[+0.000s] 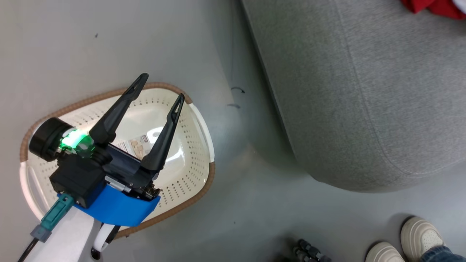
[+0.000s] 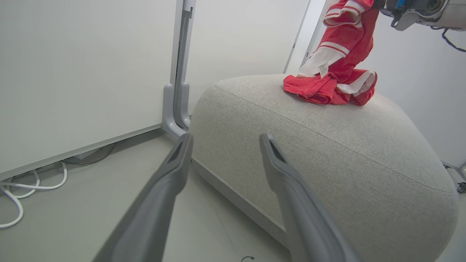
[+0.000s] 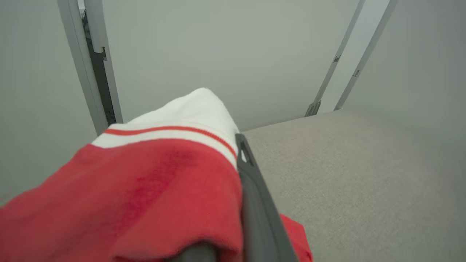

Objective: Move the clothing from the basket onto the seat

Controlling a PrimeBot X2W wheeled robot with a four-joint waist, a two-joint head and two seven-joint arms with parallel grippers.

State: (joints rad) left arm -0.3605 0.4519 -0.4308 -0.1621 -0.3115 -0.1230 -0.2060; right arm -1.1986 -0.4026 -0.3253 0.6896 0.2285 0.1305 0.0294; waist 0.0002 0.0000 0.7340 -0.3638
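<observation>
Red cloth pinched in right gripper [image 2: 407, 12], high over seat [image 2: 327, 153]: clothing [image 2: 338, 72] drawn up taut from a crumpled heap resting on top of seat. In right wrist view, draped over one dark finger [image 3: 255, 189], with white panel and red stripe uppermost, hiding the other finger. Left gripper [image 1: 162, 86] spread wide, holding nothing, hanging over basket [image 1: 189, 156]. Basket on floor [image 1: 109, 43] just beside seat's rounded corner, not touching it, with a paper label [image 1: 136, 143] on its bottom. Pale shoes [image 1: 422, 233] of a person on floor near seat.
</observation>
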